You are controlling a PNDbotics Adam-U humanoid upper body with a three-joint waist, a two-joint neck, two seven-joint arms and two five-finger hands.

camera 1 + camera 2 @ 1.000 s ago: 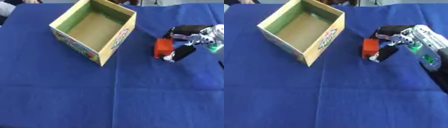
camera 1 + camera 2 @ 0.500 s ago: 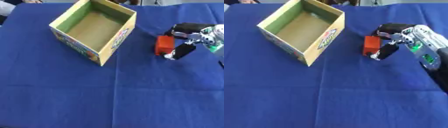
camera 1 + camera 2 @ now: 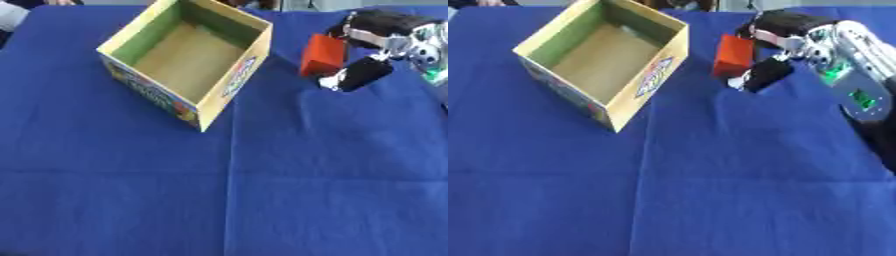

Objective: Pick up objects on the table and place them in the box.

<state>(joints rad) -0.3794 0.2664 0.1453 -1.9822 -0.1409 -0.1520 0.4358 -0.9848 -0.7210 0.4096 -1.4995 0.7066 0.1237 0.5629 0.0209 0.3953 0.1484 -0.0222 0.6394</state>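
Blue cloth point(image 3: 262, 190) spread over the whole table, creased along a line running from the near edge up toward the box. Open cardboard box point(image 3: 188, 57) standing toward the far left part of the table, turned cornerwise so one corner points at the near edge; yellowish rim, green inner wall on the far left side, plain brown floor, nothing visible inside. Printed colour patches on the two outer walls facing the near edge, a blue-and-red oval mark on the right one.

Right hand point(image 3: 785, 47) reaching in from the far right, black fingers and silver joints, forearm with a small green light trailing toward the right edge. Orange-red block point(image 3: 323, 55) pinched in that hand: fingers curled over its far upper side, thumb point(image 3: 359, 75) pressing from the near right side. Block upright, slightly tilted, just to the right of the box's right wall but apart from it, near the table's far edge. Its lower end is lifted clear of the cloth; a dark shadow lies close beneath and to the right.

No left hand in either view.

A pale sleeve or cloth edge at the far left corner, beyond the box, touching nothing on the table. Wide bare stretch of blue cloth across the near half of the table.
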